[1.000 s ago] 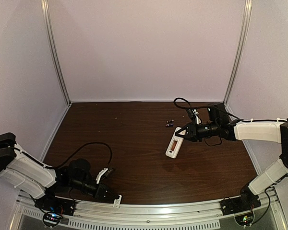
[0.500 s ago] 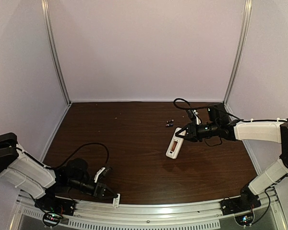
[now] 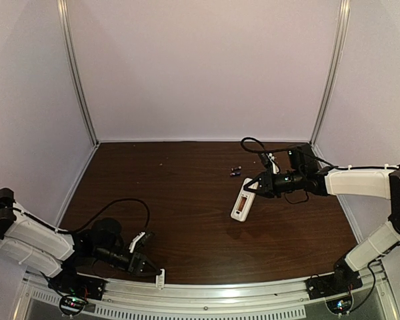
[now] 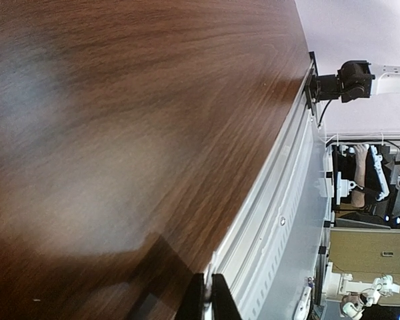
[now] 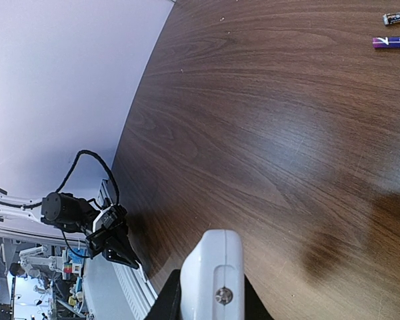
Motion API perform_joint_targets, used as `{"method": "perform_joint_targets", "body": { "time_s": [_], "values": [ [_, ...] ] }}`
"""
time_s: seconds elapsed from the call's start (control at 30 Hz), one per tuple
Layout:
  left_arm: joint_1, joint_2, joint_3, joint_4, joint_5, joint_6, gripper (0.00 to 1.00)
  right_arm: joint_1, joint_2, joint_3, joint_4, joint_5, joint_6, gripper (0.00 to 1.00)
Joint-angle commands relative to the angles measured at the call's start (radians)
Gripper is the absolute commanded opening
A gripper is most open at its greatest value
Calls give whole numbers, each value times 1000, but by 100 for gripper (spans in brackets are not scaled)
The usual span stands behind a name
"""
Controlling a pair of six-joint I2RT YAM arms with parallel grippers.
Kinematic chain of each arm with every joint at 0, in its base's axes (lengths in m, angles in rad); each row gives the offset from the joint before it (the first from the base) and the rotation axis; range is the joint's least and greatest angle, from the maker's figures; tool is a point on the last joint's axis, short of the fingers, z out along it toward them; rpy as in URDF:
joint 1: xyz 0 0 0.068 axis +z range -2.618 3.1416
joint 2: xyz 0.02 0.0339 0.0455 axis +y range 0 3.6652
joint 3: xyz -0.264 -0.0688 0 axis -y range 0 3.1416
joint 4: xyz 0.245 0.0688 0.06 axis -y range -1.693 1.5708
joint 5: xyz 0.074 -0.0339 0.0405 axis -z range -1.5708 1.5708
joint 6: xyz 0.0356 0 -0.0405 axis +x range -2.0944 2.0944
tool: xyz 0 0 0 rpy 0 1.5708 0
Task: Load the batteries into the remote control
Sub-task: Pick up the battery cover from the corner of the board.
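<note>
two batteries [image 3: 236, 171] far right of centre, one remote control [image 3: 241, 199] just nearer, two grippers: left gripper [image 3: 161, 277] near, right gripper [image 3: 253, 187] farther; one table [image 3: 180, 200].

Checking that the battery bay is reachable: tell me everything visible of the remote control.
The remote control is a small white elongated plastic handset. Its upward face shows a rectangular recess, reddish-brown inside. The right gripper pinches its far end, where the wrist view shows one screw; the body slants toward the near edge of the table. Whether its low end rests on it is unclear.
</note>
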Motion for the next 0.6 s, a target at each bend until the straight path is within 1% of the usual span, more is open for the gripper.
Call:
{"method": "perform_joint_targets", "body": {
  "time_s": [0.0,0.07,0.17,0.33,0.57],
  "values": [
    [11,22,54,225,26,-63,0,-7,5,19,5,6,-14,0],
    [13,53,19,316,8,-140,0,-7,4,23,-4,11,-21,0],
    [13,82,10,354,-16,-152,0,-6,3,23,-9,12,-23,0],
    [13,20,-18,320,-105,-195,0,-7,5,27,-19,13,-32,0],
    [14,-82,-40,209,-167,-226,0,-7,13,27,-4,11,-22,0]
  ]
}}
